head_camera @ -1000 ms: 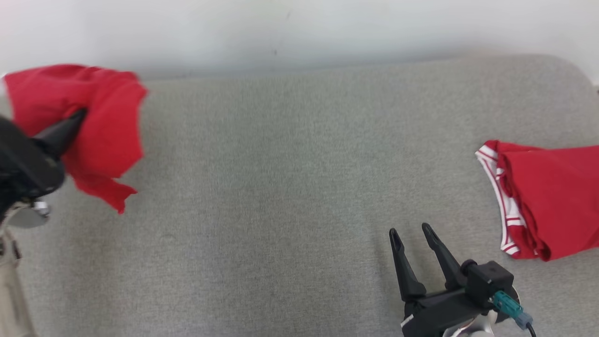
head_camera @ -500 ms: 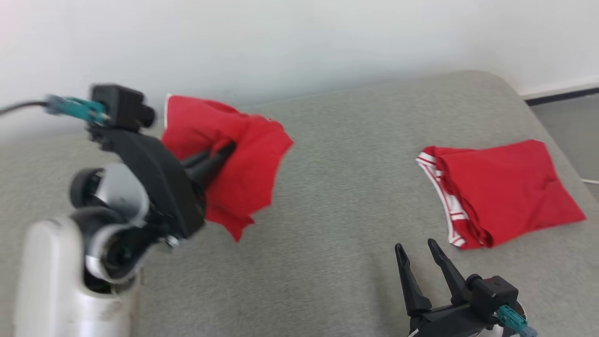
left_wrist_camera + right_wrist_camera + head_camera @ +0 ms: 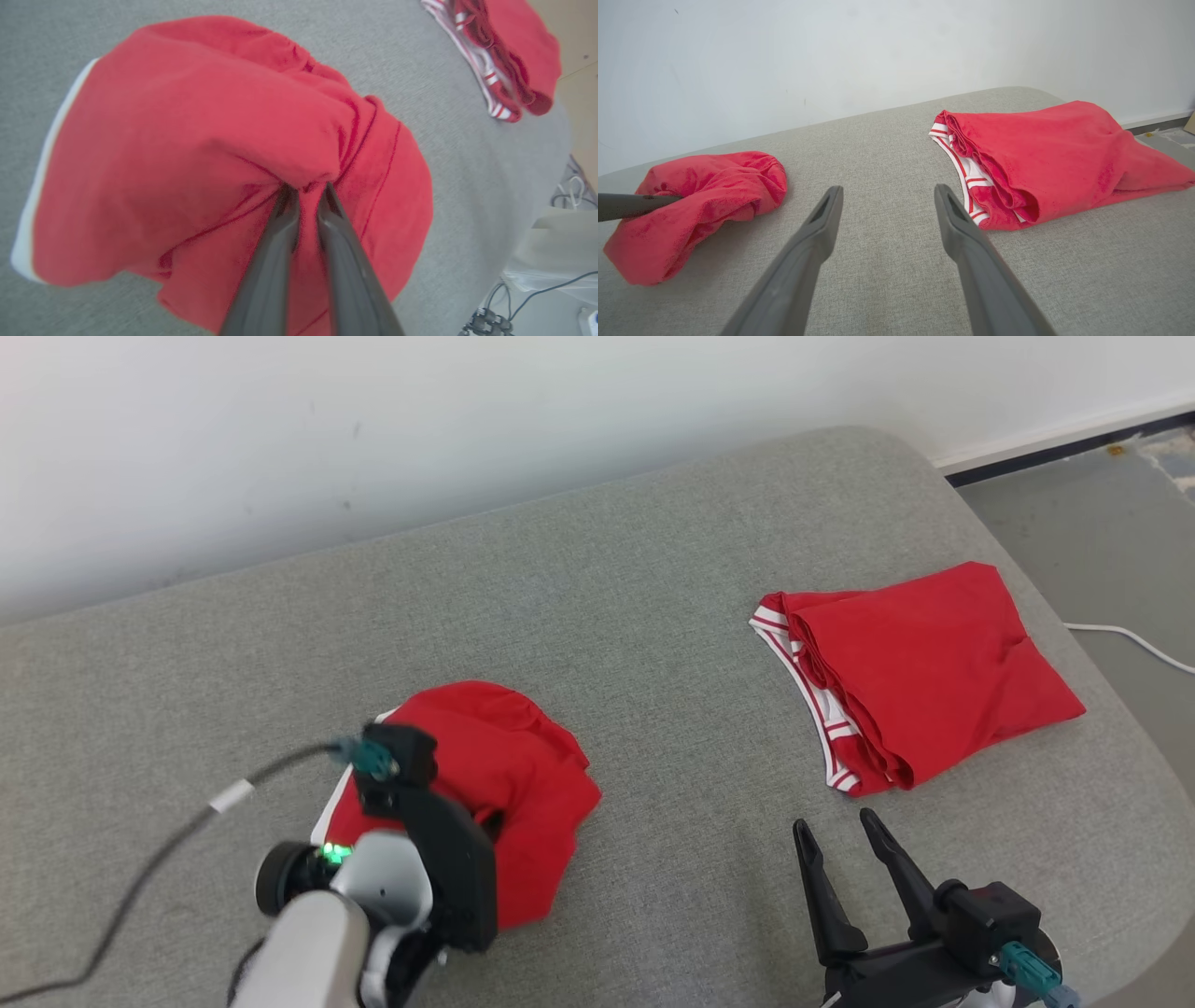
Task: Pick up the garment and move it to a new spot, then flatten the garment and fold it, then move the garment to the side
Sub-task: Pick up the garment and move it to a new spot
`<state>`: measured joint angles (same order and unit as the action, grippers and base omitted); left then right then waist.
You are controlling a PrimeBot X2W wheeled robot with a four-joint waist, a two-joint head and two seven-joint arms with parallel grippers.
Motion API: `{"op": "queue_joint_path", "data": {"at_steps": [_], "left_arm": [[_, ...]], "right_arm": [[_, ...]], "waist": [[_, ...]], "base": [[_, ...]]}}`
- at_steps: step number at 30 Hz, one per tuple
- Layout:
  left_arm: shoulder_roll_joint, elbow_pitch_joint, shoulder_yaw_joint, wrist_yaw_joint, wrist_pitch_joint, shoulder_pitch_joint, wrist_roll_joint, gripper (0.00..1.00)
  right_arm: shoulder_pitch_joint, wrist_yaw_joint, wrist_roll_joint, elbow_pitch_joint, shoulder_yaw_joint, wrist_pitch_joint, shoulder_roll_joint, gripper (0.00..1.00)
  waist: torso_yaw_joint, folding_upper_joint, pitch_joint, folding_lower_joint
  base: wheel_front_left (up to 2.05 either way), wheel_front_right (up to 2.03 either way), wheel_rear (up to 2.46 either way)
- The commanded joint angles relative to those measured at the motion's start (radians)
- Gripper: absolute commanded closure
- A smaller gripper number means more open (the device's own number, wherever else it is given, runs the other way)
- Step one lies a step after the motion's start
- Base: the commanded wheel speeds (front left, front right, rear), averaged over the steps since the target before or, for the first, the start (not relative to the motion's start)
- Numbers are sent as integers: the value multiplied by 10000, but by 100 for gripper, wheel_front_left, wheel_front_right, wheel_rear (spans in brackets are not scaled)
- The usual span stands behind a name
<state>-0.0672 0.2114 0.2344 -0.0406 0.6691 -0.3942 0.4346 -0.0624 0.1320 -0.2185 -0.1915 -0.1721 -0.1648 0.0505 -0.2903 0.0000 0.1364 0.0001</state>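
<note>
From the head camera, the red garment (image 3: 504, 775) lies in a crumpled heap on the grey couch (image 3: 653, 569), lower left of centre. The left gripper (image 3: 492, 821) reaches in from the lower left with its fingers buried in the cloth. At the right of the frame lies a folded garment (image 3: 934, 663), also red with white striped trim, well apart from the heap. The right gripper (image 3: 836, 823) sits at the lower right over bare couch, near the folded piece but not touching it. Its jaws are spread with nothing between them. A white cable (image 3: 1130, 639) trails on the floor (image 3: 1074, 513) at the far right.

In the left wrist view, the two dark fingers stand almost together at the centre of the frame, pinching a fold of red cloth. The cloth bulges around them, and a white hem (image 3: 41, 172) runs down the left side. The heap rests on the couch.

In the right wrist view, the jaws stand wide apart and empty. The heap is at the left, with a dark finger entering it from the left edge, and the folded piece is at the right.

The first step looks nearly done, since the garment sits at a spot in the open with room all round. The next move probably calls for letting go of the pinch. Both grippers would then need to take hold at the edges, perhaps at the white hem, to spread the cloth flat. The bunched layers may make it hard to catch a single edge.
</note>
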Motion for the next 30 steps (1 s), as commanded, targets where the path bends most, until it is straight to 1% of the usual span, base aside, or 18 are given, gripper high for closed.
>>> {"op": "queue_joint_path", "data": {"at_steps": [1, 2, 3, 4, 5, 6, 7, 8, 12, 13, 17, 21, 22, 24, 25, 26, 27, 30], "left_arm": [[-109, 394, 160, 41, -373, 70, -426, 100], [-97, 783, 297, 109, -710, 56, -685, 68], [-86, 1054, 414, 160, -1138, 10, -920, 21], [-61, 1338, 466, 252, -1524, -20, -1057, 0], [-19, 1557, 501, 293, -1884, -2, -1064, 0], [32, 1676, 595, 187, -2286, 5, -961, 0], [88, 1733, 471, 218, -2824, 63, -615, 0], [105, 1772, 505, 136, -3271, 110, -441, 0], [150, 1751, 805, 60, -5054, 268, -348, 0], [151, 1733, 807, 184, -5480, 364, -398, 0], [152, 1583, 827, 404, -6860, 883, -438, 0], [99, 1368, 502, 606, -7981, 1562, -318, 0], [-6, 1283, 315, 681, -8416, 1948, -260, 0], [-197, 1192, 183, 741, -8722, 2287, -332, 0], [-223, 1157, 142, 678, -8810, 2467, -274, 0], [-226, 1086, 14, 742, -8923, 2632, -168, 0], [-360, 1002, -17, 699, -9003, 2726, -264, 0], [-651, 811, -251, 769, -9195, 3166, -393, 0]], "right_arm": [[56, -24, 117, 88, 19, 60, -3, 0], [49, -24, 154, 130, 25, 95, -3, 0], [53, -24, 171, 157, 70, 129, -1, 0], [61, -24, 192, 201, 93, 155, -1, 0], [94, -24, 218, 242, 155, 182, 0, 0], [127, -24, 261, 276, 223, 195, -1, 0], [165, -24, 292, 311, 263, 211, -4, 0], [214, -24, 291, 337, 346, 230, -4, 0], [395, -24, 381, 432, 547, 310, -1, 0], [449, -24, 386, 461, 624, 330, -1, 0], [661, -24, 436, 531, 1008, 340, -3, 0], [847, -24, 497, 515, 1346, 315, 0, 0], [899, -24, 530, 490, 1511, 278, -1, 0], [973, -24, 552, 442, 1685, 221, 0, 0], [1032, -24, 554, 406, 1783, 210, 0, 0], [1081, -24, 563, 382, 1845, 196, -1, 0], [1116, -24, 569, 359, 1911, 164, -1, 0], [1231, -24, 604, 299, 2001, 115, -1, 0]], "waist": [[-3, 0, 16, -1], [22, 0, -11, -1], [70, 0, -52, -1], [118, 0, -90, -1], [205, 0, -142, -1], [301, 0, -190, -1], [398, 0, -254, -1], [516, 0, -329, -1], [976, 0, -682, -1], [1103, 0, -777, -1], [1629, 0, -1109, -1], [2017, 0, -1364, -1], [2166, 0, -1456, -1], [2290, 0, -1546, -1], [2353, 0, -1595, -1], [2398, 0, -1624, -1], [2448, 0, -1655, -1], [2520, 0, -1728, -1]], "base": [[0, 0, 0], [0, 0, 0], [0, 0, 0], [0, 0, 0], [0, 0, 0], [0, 0, 0], [0, 0, 0], [0, 0, 0], [0, 0, 0], [0, 0, 0], [0, 0, 0], [0, 0, 0], [0, 0, 0], [0, 0, 0], [0, 0, 0], [0, 0, 0], [0, 0, 0], [0, 0, 0]]}}
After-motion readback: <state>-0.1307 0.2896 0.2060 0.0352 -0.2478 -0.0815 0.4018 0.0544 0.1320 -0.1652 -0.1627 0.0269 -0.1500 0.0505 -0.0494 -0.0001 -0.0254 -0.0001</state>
